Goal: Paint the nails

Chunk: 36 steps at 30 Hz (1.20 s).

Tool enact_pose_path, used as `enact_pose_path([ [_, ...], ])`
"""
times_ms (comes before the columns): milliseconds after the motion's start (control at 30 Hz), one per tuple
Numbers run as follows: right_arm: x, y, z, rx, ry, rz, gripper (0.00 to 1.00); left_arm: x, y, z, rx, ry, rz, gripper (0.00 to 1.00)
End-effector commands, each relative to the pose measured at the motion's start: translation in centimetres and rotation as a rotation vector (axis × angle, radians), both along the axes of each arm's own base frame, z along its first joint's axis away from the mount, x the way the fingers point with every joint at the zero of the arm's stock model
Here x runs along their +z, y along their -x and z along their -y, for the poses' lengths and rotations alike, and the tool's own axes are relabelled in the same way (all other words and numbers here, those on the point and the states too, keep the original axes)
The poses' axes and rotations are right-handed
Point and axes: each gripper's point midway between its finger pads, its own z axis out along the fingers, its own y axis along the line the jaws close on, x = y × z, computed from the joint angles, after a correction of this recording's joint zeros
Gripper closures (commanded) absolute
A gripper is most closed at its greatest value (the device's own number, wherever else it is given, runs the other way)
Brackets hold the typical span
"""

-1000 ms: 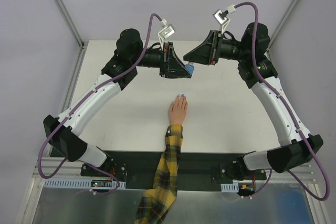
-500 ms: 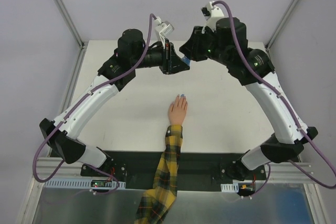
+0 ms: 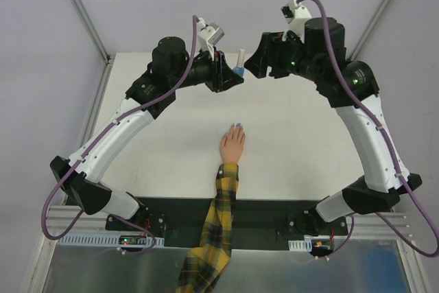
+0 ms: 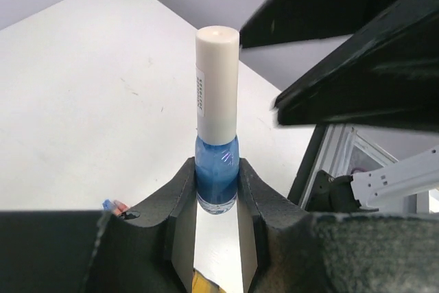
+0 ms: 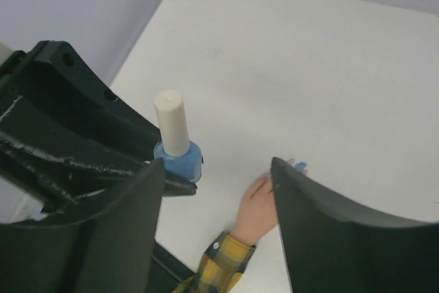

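A small peach hand [image 3: 232,146] in a yellow-black plaid sleeve [image 3: 218,224] lies flat mid-table, its light blue nails [image 3: 237,125] pointing away from the arm bases. The right wrist view shows the hand [image 5: 257,209] and nails [image 5: 300,165] below the jaws. My left gripper [image 3: 235,73] is shut on a blue bottle [image 4: 217,173] with a tall white cap [image 4: 217,80], held upright above the far part of the table. My right gripper [image 5: 218,166] stands open just right of the bottle [image 5: 180,157], with nothing between its fingers.
The white table [image 3: 295,135] has metal frame posts at its far corners [image 3: 110,60]. A black rail [image 3: 260,211] with the arm bases runs along the near edge. The sleeve crosses that rail.
My right gripper has opened off the bottle's cap and drawn back to the right. The left gripper keeps the bottle and has shifted slightly left; the cap now stands free.
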Motion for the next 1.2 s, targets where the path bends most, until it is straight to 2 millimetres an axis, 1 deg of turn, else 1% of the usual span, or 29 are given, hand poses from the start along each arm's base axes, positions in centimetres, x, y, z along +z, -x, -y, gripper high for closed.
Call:
enact_pose_path([
  [0, 3.4, 4.7, -0.8, 0.387, -0.213, 0.027, 0.16, 2.0, 3.3, 0.3, -0.192, 0.052, 0.041, 1.0],
  [33, 5.0, 5.4, -1.2, 0.479, -0.266, 0.089, 0.12, 2.7, 4.1, 0.5, -0.24, 0.072, 0.034, 1.0],
  [67, 5.3, 5.8, -1.1, 0.546, -0.295, 0.083, 0.09, 3.1, 4.9, 0.7, -0.297, 0.085, 0.029, 1.0],
  [100, 5.5, 7.6, -1.6, 0.668, -0.326, 0.064, 0.08, 3.1, 5.4, 1.0, -0.343, 0.094, 0.015, 1.0],
  [133, 5.7, 7.5, -1.7, 0.685, -0.348, 0.064, 0.07, 3.7, 6.8, 1.1, -0.424, 0.113, -0.005, 1.0],
  [167, 5.8, 7.7, -1.7, 0.695, -0.358, 0.064, 0.07, 4.3, 7.3, 1.1, -0.455, 0.13, 0.007, 1.0],
  [233, 5.7, 7.5, -1.9, 0.71, -0.38, 0.067, 0.07, 4.3, 8.3, 1.1, -0.521, 0.146, -0.02, 1.0],
  [267, 5.6, 7.4, -2.1, 0.711, -0.39, 0.05, 0.07, 4.9, 8.6, 1.1, -0.543, 0.166, 0.011, 1.0],
  [333, 5.5, 7.2, -2.2, 0.708, -0.4, 0.031, 0.15, 5.0, 9.3, 1.0, -0.578, 0.18, -0.01, 1.0],
  [367, 5.5, 7.1, -2.3, 0.709, -0.413, 0.007, 0.21, 5.1, 9.3, 0.9, -0.583, 0.183, -0.01, 1.0],
  [400, 5.4, 7.3, -2.4, 0.728, -0.42, -0.004, 0.33, 5.1, 9.3, 0.9, -0.585, 0.186, -0.014, 1.0],
  [500, 5.1, 7.5, -2.4, 0.736, -0.434, -0.017, 0.49, 5.2, 8.8, 0.8, -0.564, 0.197, -0.015, 1.0],
  [533, 4.9, 7.4, -2.4, 0.734, -0.433, -0.018, 0.52, 5.3, 8.7, 0.7, -0.556, 0.202, -0.012, 1.0],
  [567, 4.7, 7.5, -2.4, 0.732, -0.432, -0.023, 0.56, 5.4, 8.3, 0.7, -0.539, 0.206, -0.011, 1.0],
  [600, 4.3, 7.3, -2.4, 0.726, -0.43, -0.03, 0.66, 5.4, 8.1, 0.7, -0.527, 0.21, -0.013, 1.0],
  [667, 4.0, 7.3, -2.3, 0.711, -0.428, -0.033, 0.79, 5.4, 7.3, 0.6, -0.487, 0.216, -0.018, 1.0],
  [700, 3.2, 6.7, -2.3, 0.676, -0.419, -0.045, 0.99, 5.4, 6.3, 0.7, -0.433, 0.224, -0.026, 1.0],
  [733, 2.9, 6.6, -2.2, 0.648, -0.414, -0.052, 0.99, 5.3, 5.6, 0.6, -0.397, 0.226, -0.032, 1.0],
  [767, 2.4, 5.7, -2.2, 0.585, -0.398, -0.042, 1.0, 5.4, 4.8, 0.4, -0.345, 0.232, -0.033, 1.0],
  [800, 1.2, 5.5, -2.2, 0.545, -0.377, -0.08, 0.99, 5.1, 3.2, 0.2, -0.254, 0.236, -0.037, 1.0],
  [833, 0.8, 5.5, -2.1, 0.52, -0.34, -0.052, 0.99, 4.7, 2.4, 0.0, -0.201, 0.228, -0.046, 1.0],
  [867, 0.0, 4.6, -2.3, 0.425, -0.285, -0.025, 0.99, 4.4, 1.8, -0.2, -0.159, 0.216, -0.045, 1.0],
  [900, -1.4, 4.4, -1.1, 0.317, -0.146, -0.021, 1.0, 4.7, 0.6, -0.5, -0.094, 0.203, -0.007, 1.0],
  [933, -2.9, 2.3, 0.7, 0.002, 0.047, 0.034, 1.0, 3.9, 0.0, -0.6, -0.065, 0.172, -0.026, 1.0],
  [967, -4.4, 2.9, 2.4, -0.095, 0.207, 0.027, 1.0, 4.4, -0.4, -0.8, -0.039, 0.154, 0.002, 1.0],
  [1000, -1.3, 3.2, 3.4, -0.173, 0.228, 0.102, 1.0, 4.4, -1.2, -1.0, 0.01, 0.145, 0.006, 1.0],
  [1033, -1.8, 2.6, 3.2, -0.233, 0.308, 0.111, 1.0, 3.9, -1.7, -1.1, 0.028, 0.13, -0.003, 1.0],
  [1067, -1.9, 2.7, 3.4, -0.234, 0.334, 0.099, 1.0, 3.9, -1.9, -1.1, 0.042, 0.129, -0.001, 1.0],
  [1167, -1.2, 2.4, 2.7, -0.217, 0.303, 0.099, 0.99, 3.4, -2.1, -1.0, 0.041, 0.124, -0.012, 1.0],
])
